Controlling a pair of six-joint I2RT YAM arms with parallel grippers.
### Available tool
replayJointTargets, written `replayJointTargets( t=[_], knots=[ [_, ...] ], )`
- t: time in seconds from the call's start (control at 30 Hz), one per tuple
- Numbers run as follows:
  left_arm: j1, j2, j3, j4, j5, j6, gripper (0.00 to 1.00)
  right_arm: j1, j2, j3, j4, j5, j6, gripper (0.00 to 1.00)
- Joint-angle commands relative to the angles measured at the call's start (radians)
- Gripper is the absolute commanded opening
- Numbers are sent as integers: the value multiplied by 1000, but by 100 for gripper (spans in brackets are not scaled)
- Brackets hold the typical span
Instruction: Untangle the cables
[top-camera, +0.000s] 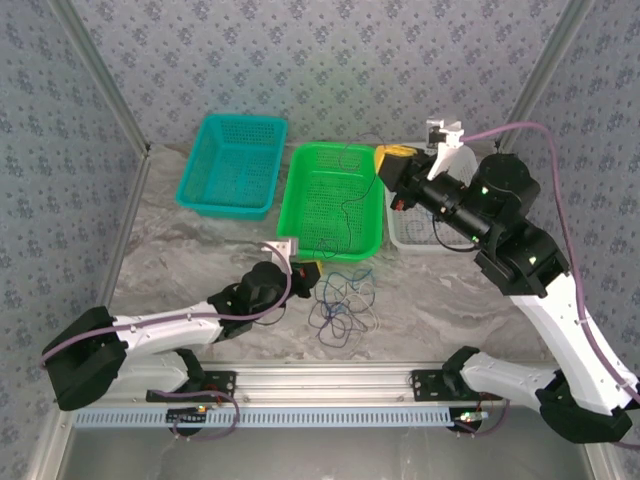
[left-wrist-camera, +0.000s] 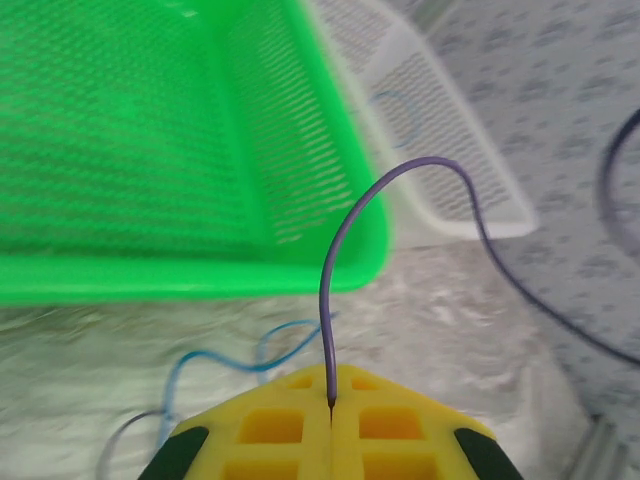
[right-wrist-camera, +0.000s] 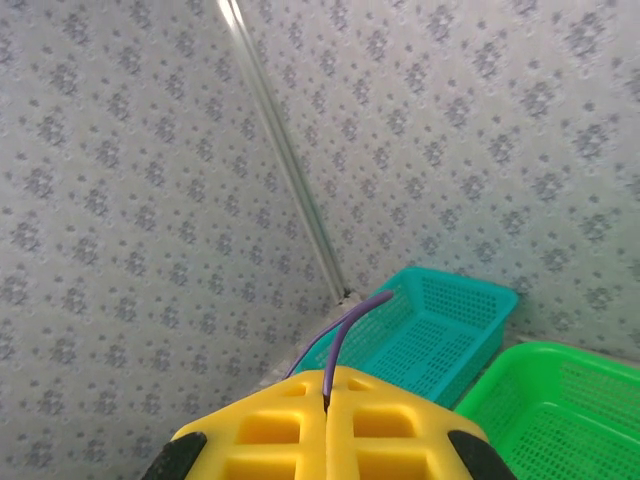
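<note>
While the left jaws, low beside the green basket (top-camera: 287, 205), and the right jaws, raised near its far corner, each pinch shut on a purple strand (left-wrist-camera: 326, 300), most cables (top-camera: 340, 300) lie knotted on the desk (top-camera: 450, 300), so untangling looks barely begun.

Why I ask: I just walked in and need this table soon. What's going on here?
Two robot arms are untangling thin cables. The left gripper, low over the table, is shut on a purple cable. The right gripper, held up in the air, also pinches a purple strand; whether it's the same cable is unclear. Most cables lie in a loose tangle in front of the green basket, so the job looks unfinished.
</note>
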Motion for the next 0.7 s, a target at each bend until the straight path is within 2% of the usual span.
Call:
replayJointTargets(
  t=[0.0, 0.13, 0.4, 0.67],
  knots=[
    [15, 7, 30, -207, -107, -13, 0, -52, -14, 61, -17, -5, -12, 0],
    [23, -4, 18, -301, -130, -35, 0, -122, -14, 96, -39, -15, -24, 0],
    [24, -64, 25, -424, -107, 23, 0, -221, 7, 133, -46, 16, -88, 0],
    [26, -153, -4, -499, -121, 53, 0, -313, 35, 121, -17, -24, -49, 0]
  ],
)
